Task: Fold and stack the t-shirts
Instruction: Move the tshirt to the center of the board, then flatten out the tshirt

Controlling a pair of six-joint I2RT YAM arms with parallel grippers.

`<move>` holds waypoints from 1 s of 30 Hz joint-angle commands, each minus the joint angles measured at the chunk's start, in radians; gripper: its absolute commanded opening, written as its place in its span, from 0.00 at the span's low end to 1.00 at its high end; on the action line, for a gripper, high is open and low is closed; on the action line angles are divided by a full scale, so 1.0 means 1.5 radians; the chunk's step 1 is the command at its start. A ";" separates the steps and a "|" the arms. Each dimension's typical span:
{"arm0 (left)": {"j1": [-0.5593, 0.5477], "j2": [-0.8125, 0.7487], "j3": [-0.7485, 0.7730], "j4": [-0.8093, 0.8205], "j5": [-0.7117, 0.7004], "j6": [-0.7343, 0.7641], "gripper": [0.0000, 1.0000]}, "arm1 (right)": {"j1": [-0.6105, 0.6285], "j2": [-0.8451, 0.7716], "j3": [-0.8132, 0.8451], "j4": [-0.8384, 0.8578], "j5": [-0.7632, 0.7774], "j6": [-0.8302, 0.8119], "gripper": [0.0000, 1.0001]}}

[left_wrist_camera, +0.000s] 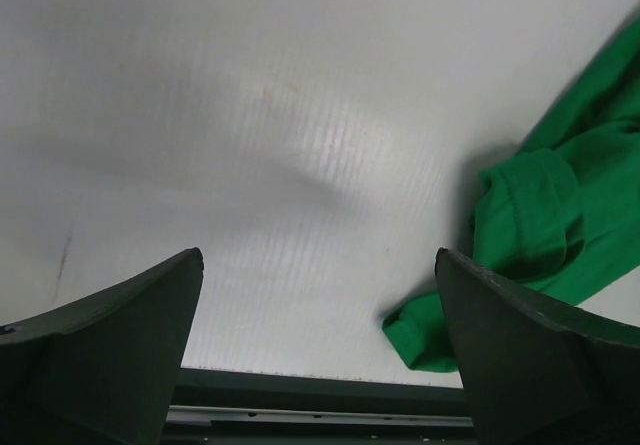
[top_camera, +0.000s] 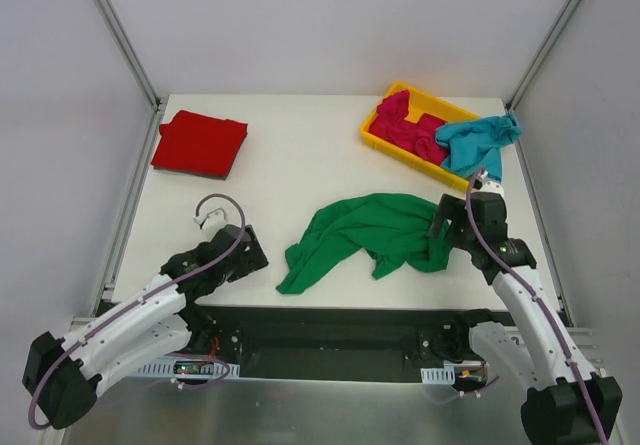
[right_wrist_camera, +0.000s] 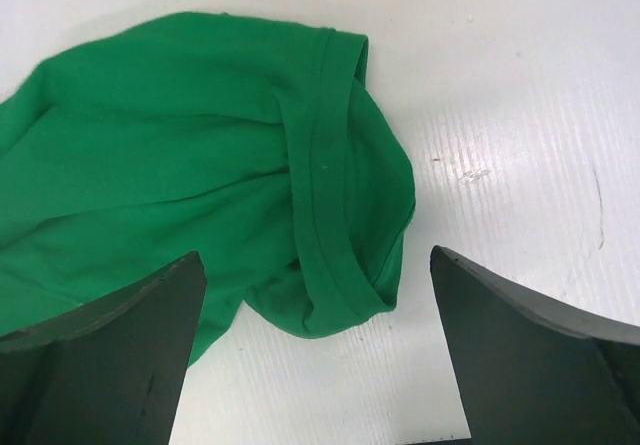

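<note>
The green t-shirt (top_camera: 370, 235) lies crumpled on the white table near the front centre. My right gripper (top_camera: 440, 223) hovers at its right edge, jaws wide open and empty; the right wrist view shows a hemmed fold of the green shirt (right_wrist_camera: 330, 185) between and ahead of the fingers. My left gripper (top_camera: 262, 255) is open and empty just left of the shirt's lower corner, which shows in the left wrist view (left_wrist_camera: 540, 225). A folded red t-shirt (top_camera: 200, 143) lies at the back left. The magenta-pink t-shirt (top_camera: 405, 127) and teal t-shirt (top_camera: 480, 143) sit crumpled in the tray.
A yellow plastic tray (top_camera: 400, 161) stands at the back right, the teal shirt hanging over its right end. The table's front edge (top_camera: 330, 308) runs just below the green shirt. Metal frame posts stand at the table's back corners.
</note>
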 commanded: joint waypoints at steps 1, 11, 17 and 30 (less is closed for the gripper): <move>-0.002 0.076 0.038 0.020 0.103 -0.025 0.99 | 0.001 -0.068 0.015 -0.045 0.016 -0.022 0.96; -0.014 0.003 -0.110 0.240 0.304 -0.005 0.91 | 0.004 -0.266 -0.185 0.136 -0.054 0.035 0.96; -0.016 0.009 -0.134 0.303 0.358 0.026 0.81 | 0.005 -0.264 -0.199 0.145 -0.087 0.040 0.96; -0.052 0.049 -0.179 0.322 0.396 0.018 0.51 | 0.004 -0.188 -0.196 0.152 -0.135 0.040 0.96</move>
